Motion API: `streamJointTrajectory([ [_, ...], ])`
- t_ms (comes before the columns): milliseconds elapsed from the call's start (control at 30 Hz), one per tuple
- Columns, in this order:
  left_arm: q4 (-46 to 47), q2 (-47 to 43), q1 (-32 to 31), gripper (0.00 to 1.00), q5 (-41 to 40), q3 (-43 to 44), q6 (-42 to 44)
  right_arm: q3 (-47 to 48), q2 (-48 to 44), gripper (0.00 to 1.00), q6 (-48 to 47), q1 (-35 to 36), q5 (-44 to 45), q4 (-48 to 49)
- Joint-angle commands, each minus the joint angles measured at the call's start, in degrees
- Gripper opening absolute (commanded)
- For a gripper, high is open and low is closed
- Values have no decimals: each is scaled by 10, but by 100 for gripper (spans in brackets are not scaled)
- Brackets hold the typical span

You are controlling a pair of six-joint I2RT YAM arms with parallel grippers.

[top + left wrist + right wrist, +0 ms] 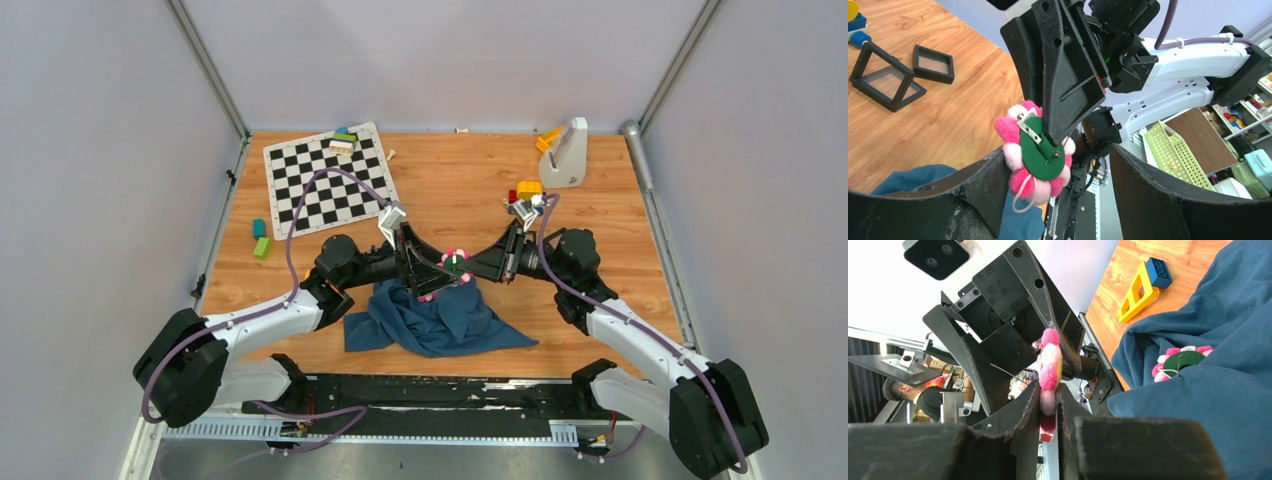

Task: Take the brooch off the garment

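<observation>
Where the two arms meet over the middle of the table (450, 180), as seen from above, each is held well up and turned inward, so that the left gripper (438, 272) and the right gripper (468, 265) face each other tip to tip. The brooch (455, 262) is found between them, at the far edge of the crumpled blue garment (440, 325). A second pink piece (428, 296) is seen lying on the cloth close by.

From the left wrist, the brooch is shown back-on, its green felt and metal pin turned to the camera. It is pinched at its upper edge by the right gripper's black fingers (1068, 100), which reach in about level from the side. The left gripper's own fingers (980, 192) are spread wide on either side of it. Whether the white thread hanging from the brooch reaches the cloth cannot be told.

From the right wrist, the brooch is seen edge-on, clamped between that gripper's closed fingers (1020, 410), with the left gripper's parted fingers behind it. The second piece is seen resting on a fold of the garment, well apart.
</observation>
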Motion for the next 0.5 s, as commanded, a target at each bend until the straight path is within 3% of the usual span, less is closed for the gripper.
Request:
streamJointTrajectory([
  [0,59,13,0,75,-6,20,-24,25,-9,0,-22,9,9,2],
  [467,170,56,20,42,6,0,-97,35,-11,0,-47,25,6,-11],
])
